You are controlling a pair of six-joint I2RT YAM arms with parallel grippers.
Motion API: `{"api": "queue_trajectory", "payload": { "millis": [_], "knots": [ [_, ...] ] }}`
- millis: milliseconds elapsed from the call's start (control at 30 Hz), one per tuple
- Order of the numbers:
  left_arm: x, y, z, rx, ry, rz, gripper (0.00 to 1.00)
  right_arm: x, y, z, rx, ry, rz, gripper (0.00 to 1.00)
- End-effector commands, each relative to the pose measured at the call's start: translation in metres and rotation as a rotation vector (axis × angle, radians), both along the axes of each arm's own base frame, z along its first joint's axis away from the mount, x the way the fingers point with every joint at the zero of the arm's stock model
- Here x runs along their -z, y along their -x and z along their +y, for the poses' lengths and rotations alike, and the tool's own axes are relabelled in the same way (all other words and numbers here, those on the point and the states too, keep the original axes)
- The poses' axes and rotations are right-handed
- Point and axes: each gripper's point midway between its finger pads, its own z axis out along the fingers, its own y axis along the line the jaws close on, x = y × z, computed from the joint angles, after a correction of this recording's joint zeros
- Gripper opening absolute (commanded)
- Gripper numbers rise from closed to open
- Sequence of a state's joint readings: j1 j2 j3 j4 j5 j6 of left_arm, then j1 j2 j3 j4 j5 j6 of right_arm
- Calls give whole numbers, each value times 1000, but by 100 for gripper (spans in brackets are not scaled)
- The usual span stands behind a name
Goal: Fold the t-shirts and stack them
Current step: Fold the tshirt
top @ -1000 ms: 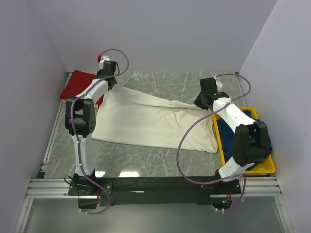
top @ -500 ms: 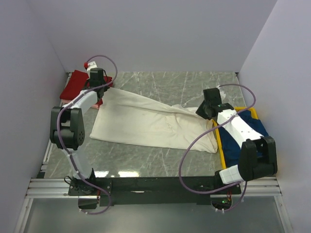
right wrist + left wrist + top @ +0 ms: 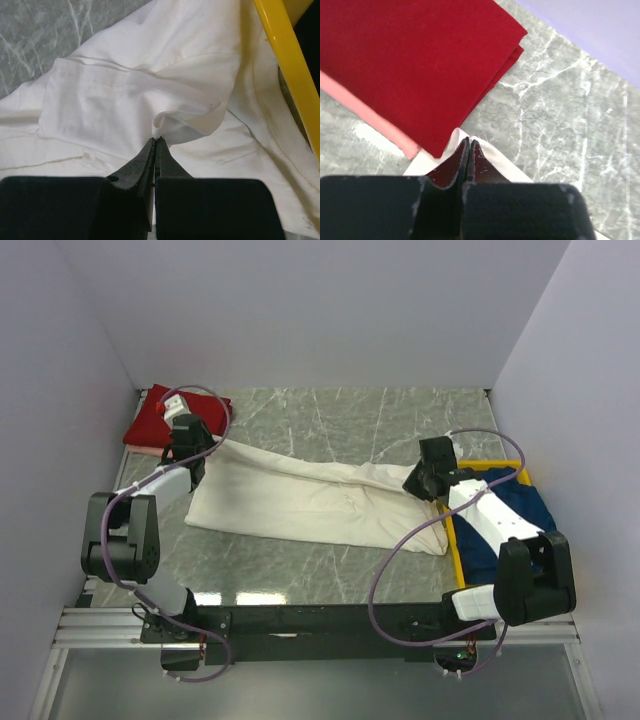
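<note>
A grey marbled counter (image 3: 350, 420) seen from above, with two robot arms mounted at its near edge. A large cream t-shirt (image 3: 300, 500) lies across the middle of the counter. Its long axis runs left to right, slanting from the far left toward the near right.

At the right side stands a yellow bin (image 3: 500, 462) holding a navy t-shirt (image 3: 525, 505). The cream shirt's right end touches the bin's wall. In the far left corner, a folded dark red t-shirt (image 3: 160, 415) rests on a folded pink t-shirt (image 3: 365, 107). This stack sits just beside the cream shirt's left end.

The left fingers (image 3: 462, 160) are pressed together and appear to pinch the cream shirt's far left corner. The right fingers (image 3: 142, 165) are closed on a small pucker of cream cloth near the bin.

Between the two grips, the shirt's far edge forms a raised ridge. The rest of the shirt spreads flat from that ridge toward the arm bases. Each arm is nearest its own end. The next move probably carries the held edge toward the near side, folding the shirt along its length.
</note>
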State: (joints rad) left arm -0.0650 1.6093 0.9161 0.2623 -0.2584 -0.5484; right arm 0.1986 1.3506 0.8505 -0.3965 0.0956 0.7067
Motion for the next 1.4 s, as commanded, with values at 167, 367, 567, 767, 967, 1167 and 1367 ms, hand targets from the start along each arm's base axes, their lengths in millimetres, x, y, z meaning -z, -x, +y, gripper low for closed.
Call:
{"api": "queue_trajectory", "payload": {
  "millis": [167,367,567,767,967,1167,1367],
  "knots": [
    [-40,21,9,-92,107,-227,0,-5,5,6,-22,-36,-50,0],
    [-31,42,18,-168,173,-240,0,7,13,12,-41,-70,-34,0],
    [-15,53,21,-202,217,-214,0,15,20,14,-44,-92,-27,0],
    [5,70,32,-283,266,-173,0,25,29,19,-66,-122,-13,0],
    [29,95,44,-403,337,-105,16,21,35,22,-91,-148,-36,13],
    [16,113,50,-431,339,-137,48,-18,35,17,-111,-122,-127,45],
    [-19,92,28,-328,346,-156,46,-48,13,27,-144,-77,-170,51]
  ]
}}
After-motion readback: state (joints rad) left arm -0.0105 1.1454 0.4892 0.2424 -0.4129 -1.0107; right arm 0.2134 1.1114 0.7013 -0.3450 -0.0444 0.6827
